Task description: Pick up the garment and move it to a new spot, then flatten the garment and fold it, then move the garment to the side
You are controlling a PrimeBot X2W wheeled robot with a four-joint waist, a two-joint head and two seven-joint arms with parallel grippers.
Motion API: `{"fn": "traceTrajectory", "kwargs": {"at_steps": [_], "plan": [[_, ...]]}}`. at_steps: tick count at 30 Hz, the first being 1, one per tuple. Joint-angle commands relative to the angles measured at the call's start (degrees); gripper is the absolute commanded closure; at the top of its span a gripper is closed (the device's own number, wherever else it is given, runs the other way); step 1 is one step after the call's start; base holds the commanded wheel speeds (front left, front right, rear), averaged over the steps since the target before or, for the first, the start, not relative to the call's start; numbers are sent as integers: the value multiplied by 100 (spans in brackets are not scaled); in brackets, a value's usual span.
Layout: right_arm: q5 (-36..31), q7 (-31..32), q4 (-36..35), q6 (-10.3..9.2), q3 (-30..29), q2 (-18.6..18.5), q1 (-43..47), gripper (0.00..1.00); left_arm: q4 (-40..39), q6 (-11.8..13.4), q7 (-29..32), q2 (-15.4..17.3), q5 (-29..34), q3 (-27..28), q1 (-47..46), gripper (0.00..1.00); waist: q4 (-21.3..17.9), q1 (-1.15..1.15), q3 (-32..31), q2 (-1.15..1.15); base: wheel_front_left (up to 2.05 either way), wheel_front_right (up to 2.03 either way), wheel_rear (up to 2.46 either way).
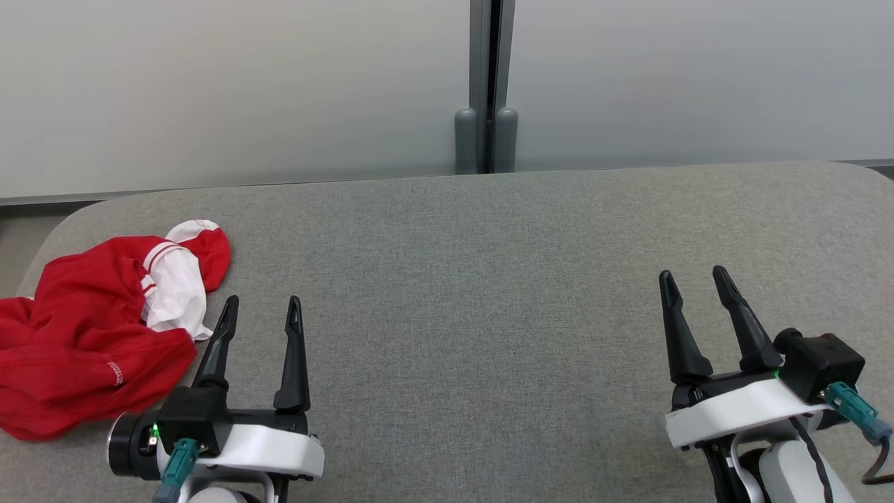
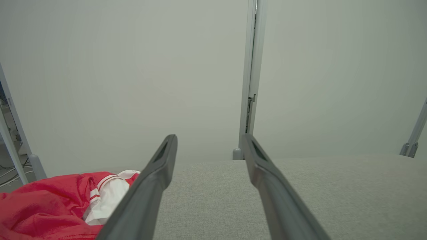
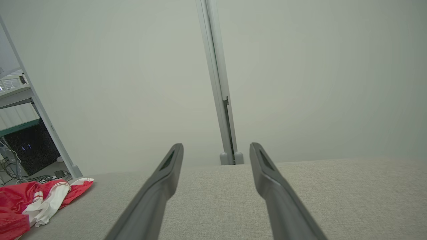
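Garment (image 1: pixel 91 335): red-and-white, crumpled at the counter's (image 1: pixel 454 279) left edge, not yet lifted. We hold our left gripper (image 1: pixel 263 302) spread beside it, likely for the pickup; right gripper (image 1: pixel 692 273) spread, empty.

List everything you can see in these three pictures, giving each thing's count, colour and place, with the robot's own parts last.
garment: one, red with white striped parts, crumpled at the table's left end
table: one, grey fabric top, under both grippers
wall panels: two, pale grey, behind the table
post: one, grey, between the panels at the table's far edge
left gripper: one, dark fingers, open, close beside the garment, holding nothing
right gripper: one, dark fingers, open, over the table's right part, holding nothing
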Motion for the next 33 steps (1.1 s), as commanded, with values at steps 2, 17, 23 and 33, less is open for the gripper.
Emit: {"fn": "traceTrajectory", "kwargs": {"at_steps": [2,17,23,33], "plan": [[-165,-79,10,11,36,-46,-53,0,-33,59,-52,32,174,-16,-78,0,-1,0,-4,0,0,0,0],[-425,-159,51,12,82,-33,-111,0,5,102,-134,34,403,-91,-100,0,-15,0,5,0,0,0,0],[-413,-159,60,12,85,-30,-113,0,31,110,-134,34,371,-93,-111,0,-17,0,5,0,0,0,0],[-402,-159,60,12,80,-4,-39,0,146,92,-134,35,204,-85,-60,0,94,0,-17,0,0,0,0]]}}
